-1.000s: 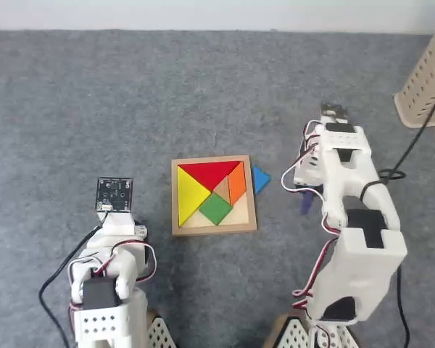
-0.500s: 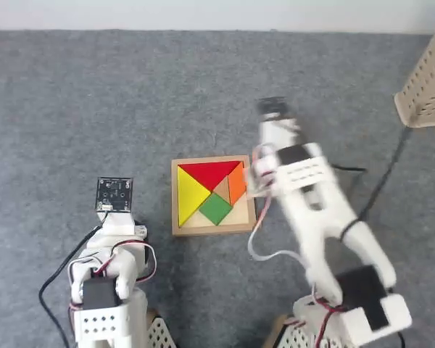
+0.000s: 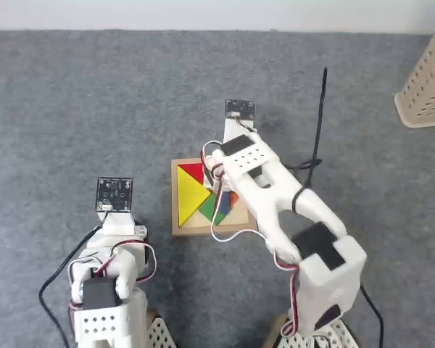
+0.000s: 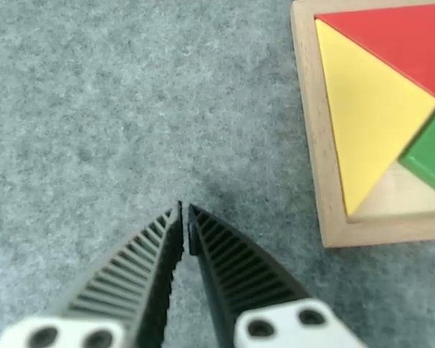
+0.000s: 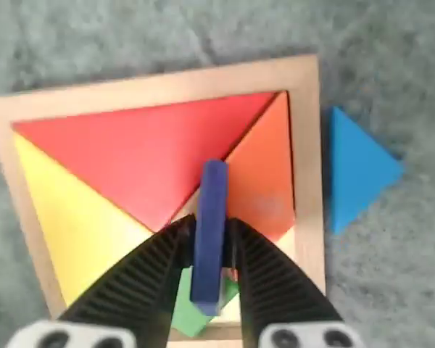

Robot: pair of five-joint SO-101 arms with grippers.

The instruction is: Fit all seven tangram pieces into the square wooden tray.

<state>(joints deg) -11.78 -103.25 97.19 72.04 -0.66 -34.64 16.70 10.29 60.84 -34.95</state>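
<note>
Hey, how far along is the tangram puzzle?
Done: red triangle, yellow triangle, orange piece and green square sit in the tray. In hand: the right gripper holds a dark blue piece on edge above them. Left: seating that piece, and the blue triangle on the carpet beside the tray.

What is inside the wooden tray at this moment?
The tray holds a red triangle, yellow triangle, orange piece and green piece. The right gripper, holding a dark blue piece above them, hides part of the middle.
</note>
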